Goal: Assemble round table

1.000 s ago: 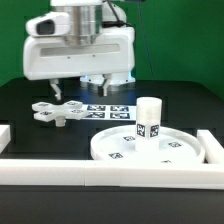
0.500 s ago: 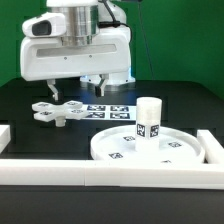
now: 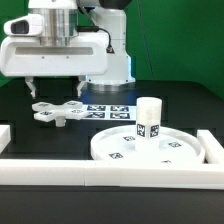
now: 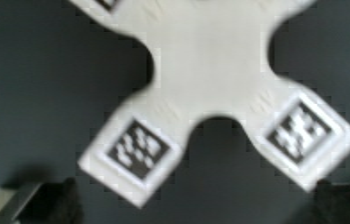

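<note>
The white cross-shaped base piece (image 3: 58, 111) stands on its short peg on the black table at the exterior view's left. It fills the wrist view (image 4: 207, 70), with two tagged arms showing. My gripper (image 3: 55, 90) hovers just above it, open and empty, one dark finger (image 3: 30, 88) on each side. In the wrist view the gripper (image 4: 198, 205) has its fingertips (image 4: 47, 200) wide apart at the picture's edge. The large round disc (image 3: 120, 150) lies at the front right. The short cylindrical leg (image 3: 149, 118) stands upright on it.
The marker board (image 3: 112, 110) lies flat behind the disc, beside the base piece. White border rails run along the front (image 3: 110, 172), the left (image 3: 5, 135) and the right (image 3: 212, 148). A green wall stands behind.
My gripper has moved toward the exterior view's left, from above the marker board to above the cross-shaped base piece. It stays open. The parts have not moved.
</note>
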{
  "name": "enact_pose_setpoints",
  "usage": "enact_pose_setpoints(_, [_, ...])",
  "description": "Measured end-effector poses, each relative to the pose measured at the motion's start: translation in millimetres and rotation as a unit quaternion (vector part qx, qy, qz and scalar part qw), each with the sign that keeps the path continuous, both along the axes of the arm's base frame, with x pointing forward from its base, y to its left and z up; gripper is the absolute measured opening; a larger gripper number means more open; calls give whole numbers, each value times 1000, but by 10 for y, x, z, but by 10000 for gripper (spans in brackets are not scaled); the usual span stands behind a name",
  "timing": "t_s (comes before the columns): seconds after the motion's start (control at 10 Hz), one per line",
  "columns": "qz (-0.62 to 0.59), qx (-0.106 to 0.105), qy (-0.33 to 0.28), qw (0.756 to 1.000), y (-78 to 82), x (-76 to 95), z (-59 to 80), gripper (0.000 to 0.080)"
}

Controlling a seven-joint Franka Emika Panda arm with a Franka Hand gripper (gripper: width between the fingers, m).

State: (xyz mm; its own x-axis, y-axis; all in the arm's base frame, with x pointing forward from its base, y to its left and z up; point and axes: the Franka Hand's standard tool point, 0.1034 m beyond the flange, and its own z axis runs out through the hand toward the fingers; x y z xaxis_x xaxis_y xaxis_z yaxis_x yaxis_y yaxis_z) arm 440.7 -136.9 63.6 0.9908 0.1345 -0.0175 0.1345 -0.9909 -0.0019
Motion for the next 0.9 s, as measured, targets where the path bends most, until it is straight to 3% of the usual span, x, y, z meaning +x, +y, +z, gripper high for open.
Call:
enact_pose_setpoints(0.4, [0, 1, 2, 1000, 7, -18, -13, 649])
enact_pose_setpoints(0.9, [2, -7, 7, 1000, -21, -184, -162, 649])
